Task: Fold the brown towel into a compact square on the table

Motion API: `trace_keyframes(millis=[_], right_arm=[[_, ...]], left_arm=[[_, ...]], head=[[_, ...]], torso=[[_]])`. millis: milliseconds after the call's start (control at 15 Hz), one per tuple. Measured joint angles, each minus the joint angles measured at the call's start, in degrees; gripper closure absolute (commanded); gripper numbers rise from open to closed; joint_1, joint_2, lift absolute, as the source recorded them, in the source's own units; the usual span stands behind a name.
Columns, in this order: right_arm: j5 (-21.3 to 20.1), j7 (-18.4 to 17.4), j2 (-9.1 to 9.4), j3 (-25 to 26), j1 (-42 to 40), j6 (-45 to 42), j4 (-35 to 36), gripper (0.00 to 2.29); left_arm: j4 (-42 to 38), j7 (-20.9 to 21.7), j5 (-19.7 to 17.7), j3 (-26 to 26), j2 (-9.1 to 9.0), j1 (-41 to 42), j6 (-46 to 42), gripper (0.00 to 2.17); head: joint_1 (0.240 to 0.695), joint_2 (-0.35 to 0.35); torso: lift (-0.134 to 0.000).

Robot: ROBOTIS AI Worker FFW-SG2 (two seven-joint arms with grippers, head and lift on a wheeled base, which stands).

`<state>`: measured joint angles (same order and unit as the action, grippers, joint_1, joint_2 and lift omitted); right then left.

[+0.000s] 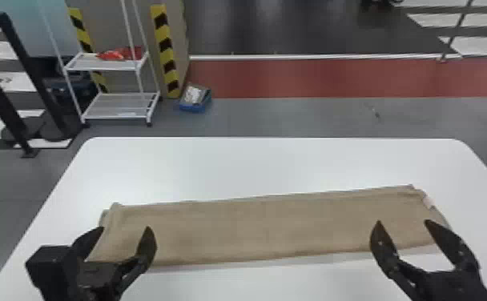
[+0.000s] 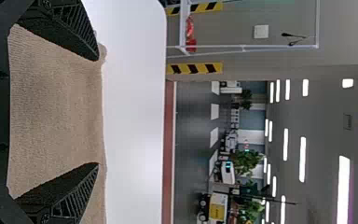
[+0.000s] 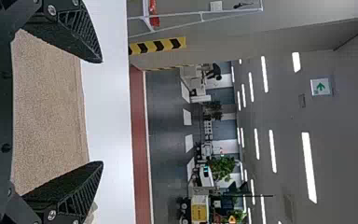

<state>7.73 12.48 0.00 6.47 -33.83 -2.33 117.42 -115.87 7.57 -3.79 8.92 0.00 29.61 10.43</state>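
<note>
Head view: left end effector (image 1: 125,228) and right end effector (image 1: 403,221) gape wide near the towel (image 1: 254,228). Such spacing probably suits gripping its ends.

A plain sandy-brown towel (image 1: 254,228) lies on a glossy white tabletop (image 1: 274,166), the left end effector (image 1: 124,228) and right end effector (image 1: 403,221) both matte black. Yellow-and-black chevron strips (image 1: 166,52) brighten the upper left of the frame, near a white rack (image 1: 114,106); a brick-red band (image 1: 314,78) crosses above grey floor (image 1: 294,116), beside a blue-edged box (image 1: 192,108).
</note>
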Motion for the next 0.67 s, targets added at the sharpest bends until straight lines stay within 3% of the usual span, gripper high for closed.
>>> trace_keyframes(millis=[267,467,667], right_arm=[[-0.08,0.0,0.0,-0.22,0.0,0.01,-0.02,0.11],[-0.2,0.0,0.0,-0.27,0.16,0.01,-0.25,0.11],[-0.26,0.0,0.0,-0.32,0.46,0.01,-0.56,0.11]], left_arm=[[-0.08,3.12,-1.54,6.12,0.0,-5.5,12.67,0.08],[0.91,8.35,-1.47,11.8,0.0,-10.79,24.66,0.08],[2.24,12.26,-3.43,15.6,0.0,-13.7,29.78,0.08]], head=[[0.695,0.101],[0.695,0.149],[0.695,0.172]], torso=[[-0.114],[-0.114],[-0.114]])
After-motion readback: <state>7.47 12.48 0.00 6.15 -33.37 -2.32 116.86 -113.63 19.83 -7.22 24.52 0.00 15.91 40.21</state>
